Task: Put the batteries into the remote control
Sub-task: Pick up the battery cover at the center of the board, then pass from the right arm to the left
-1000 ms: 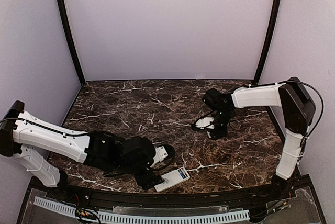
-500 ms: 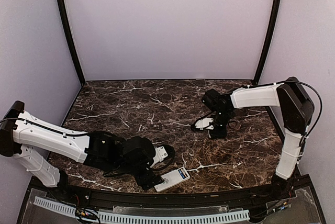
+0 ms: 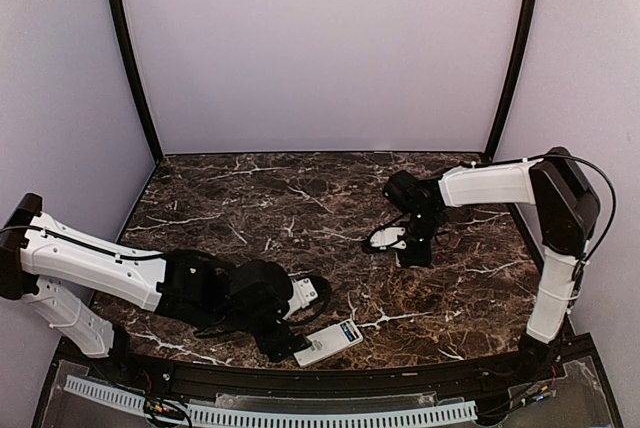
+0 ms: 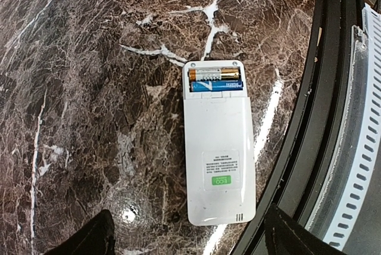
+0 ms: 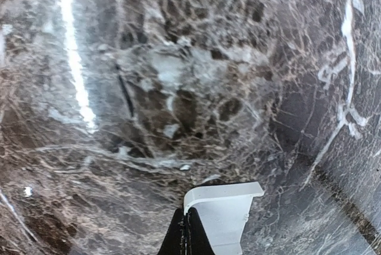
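Note:
The white remote control [image 4: 217, 148] lies back-up near the table's front edge, also seen from above [image 3: 328, 340]. Its compartment at the far end is uncovered, and two batteries [image 4: 215, 80] lie in it side by side, one blue, one gold-ended. My left gripper [image 4: 190, 235] hovers open over the remote's near end, its fingers well apart on either side [image 3: 290, 346]. At the right of the table my right gripper [image 5: 187, 231] is shut on the left edge of the thin white cover plate [image 5: 223, 213], low over the marble [image 3: 410, 251].
The table's black front rim and a white slotted rail [image 4: 357, 118] run just right of the remote. Lilac walls and two curved black posts [image 3: 130, 58] close the back and sides. Dark marble [image 3: 250, 198] fills the middle.
My right gripper has closed its jaws on the cover plate and shifted slightly left. The left arm and the remote have hardly moved.

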Action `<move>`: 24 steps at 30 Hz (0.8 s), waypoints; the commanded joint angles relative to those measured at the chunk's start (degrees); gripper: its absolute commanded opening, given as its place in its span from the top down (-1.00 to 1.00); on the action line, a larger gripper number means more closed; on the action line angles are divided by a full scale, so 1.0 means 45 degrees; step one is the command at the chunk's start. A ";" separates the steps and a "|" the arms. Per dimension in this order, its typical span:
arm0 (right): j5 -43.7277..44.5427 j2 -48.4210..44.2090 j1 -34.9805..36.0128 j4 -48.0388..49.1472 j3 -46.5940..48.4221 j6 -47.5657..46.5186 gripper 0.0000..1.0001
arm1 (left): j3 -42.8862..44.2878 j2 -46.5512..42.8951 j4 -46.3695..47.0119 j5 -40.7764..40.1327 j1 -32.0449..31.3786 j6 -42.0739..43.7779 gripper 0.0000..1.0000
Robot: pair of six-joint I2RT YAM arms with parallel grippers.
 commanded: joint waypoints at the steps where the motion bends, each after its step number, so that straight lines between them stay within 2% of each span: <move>1: -0.1599 -0.0902 0.0574 -0.1223 0.0841 0.0186 1.00 | -0.0171 -0.1099 -0.0180 -0.0525 0.0095 0.0479 -0.71; 5: -0.3695 -0.2179 0.1284 -0.2114 0.1719 0.0505 1.00 | -0.0221 -0.2583 -0.0150 -0.1574 0.0083 0.1616 -0.68; 8: -0.5779 -0.2942 0.1921 -0.2815 0.2448 0.0685 1.00 | -0.0523 -0.3951 0.0702 -0.1939 0.0078 0.3847 -0.66; 10: -0.7044 -0.3287 0.2384 -0.3193 0.2844 0.0790 1.00 | -0.0764 -0.5296 0.1387 -0.1847 0.0077 0.5381 -0.65; 14: -0.8568 -0.3584 0.3435 -0.3781 0.3643 0.1276 1.00 | -0.1017 -0.6635 0.2292 -0.0593 0.0058 0.8621 -0.65; 17: -0.9630 -0.3512 0.4151 -0.4213 0.4314 0.1508 1.00 | -0.0742 -0.6733 0.2219 0.0389 -0.0009 1.0598 -0.64; 21: -1.0371 -0.3491 0.4783 -0.4298 0.4918 0.1872 1.00 | 0.0409 -0.5541 0.0698 0.0472 -0.0213 1.1691 -0.59; 24: -1.0344 -0.3427 0.5210 -0.4292 0.5228 0.2078 1.00 | 0.0951 -0.4857 0.0264 0.0022 -0.0346 1.2190 -0.36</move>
